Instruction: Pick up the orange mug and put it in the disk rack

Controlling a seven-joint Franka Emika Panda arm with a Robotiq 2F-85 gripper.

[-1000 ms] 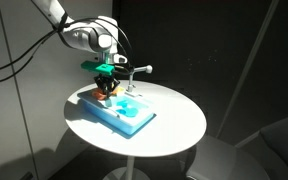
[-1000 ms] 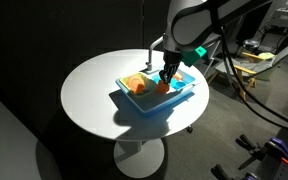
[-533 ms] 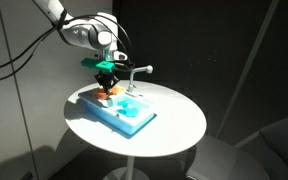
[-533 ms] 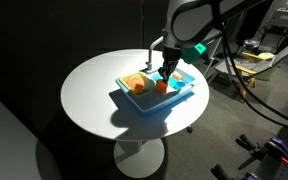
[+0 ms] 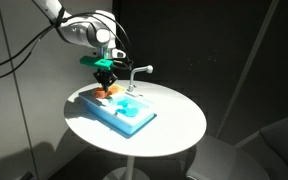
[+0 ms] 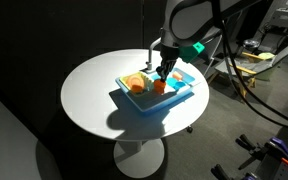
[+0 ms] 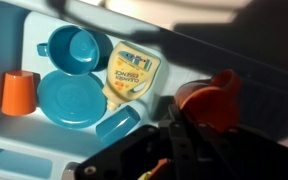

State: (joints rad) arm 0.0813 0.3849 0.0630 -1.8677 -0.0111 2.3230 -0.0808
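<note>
The orange mug (image 7: pixel 216 92) is tiny and sits between my gripper's fingers (image 7: pixel 187 118) in the wrist view, and the gripper is shut on it. In both exterior views the gripper (image 5: pixel 106 82) (image 6: pixel 162 74) holds the mug (image 5: pixel 110 91) (image 6: pixel 161 87) just above the light blue toy sink unit (image 5: pixel 124 115) (image 6: pixel 174 100) on the round white table. The disk rack (image 5: pixel 88 98) is the yellow rack holding an orange plate, close beside the gripper. The fingertips are partly hidden by the mug.
The unit's blue tray holds a second small orange cup (image 7: pixel 17 93), a blue cup (image 7: pixel 74 47), a blue plate (image 7: pixel 72 99), a yellow toy bottle (image 7: pixel 132 70) and a blue cylinder (image 7: pixel 116 122). A grey-white faucet (image 5: pixel 135 74) stands behind the unit. The white table (image 5: pixel 174 125) surrounds it.
My gripper has risen slightly above the sink unit with the orange mug in it. Nothing else has moved.
</note>
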